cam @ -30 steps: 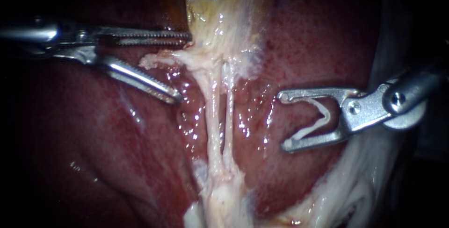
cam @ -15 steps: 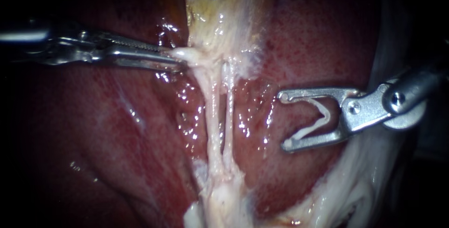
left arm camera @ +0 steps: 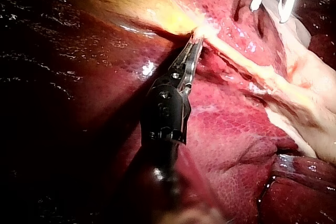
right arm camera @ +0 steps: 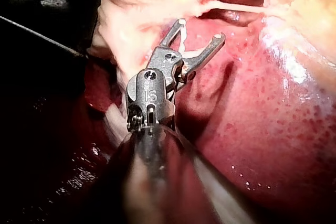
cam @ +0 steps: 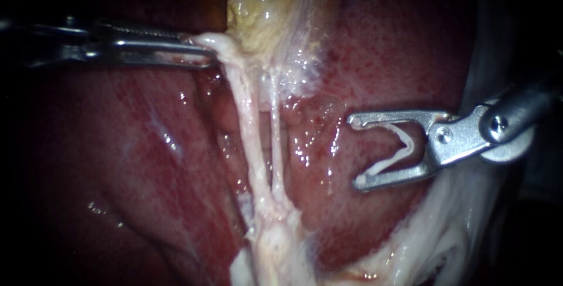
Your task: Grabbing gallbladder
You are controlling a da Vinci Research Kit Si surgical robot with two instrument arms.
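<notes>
Dark red liver (cam: 146, 163) fills the background, wet and glistening. At its upper middle lies the yellowish gallbladder (cam: 264, 4), and from its lower end two pale tubes (cam: 249, 128) run side by side down to whitish tissue (cam: 275, 245). The left instrument (cam: 202, 51) comes in level, its jaws closed on the pale fold at the gallbladder's lower end; the left wrist view shows the same grip (left arm camera: 195, 43). The right instrument (cam: 355, 152) sits well apart from the tubes, with bare liver between. Its jaws stand wide, and a white clip (cam: 404, 145) seated between them touches both.
</notes>
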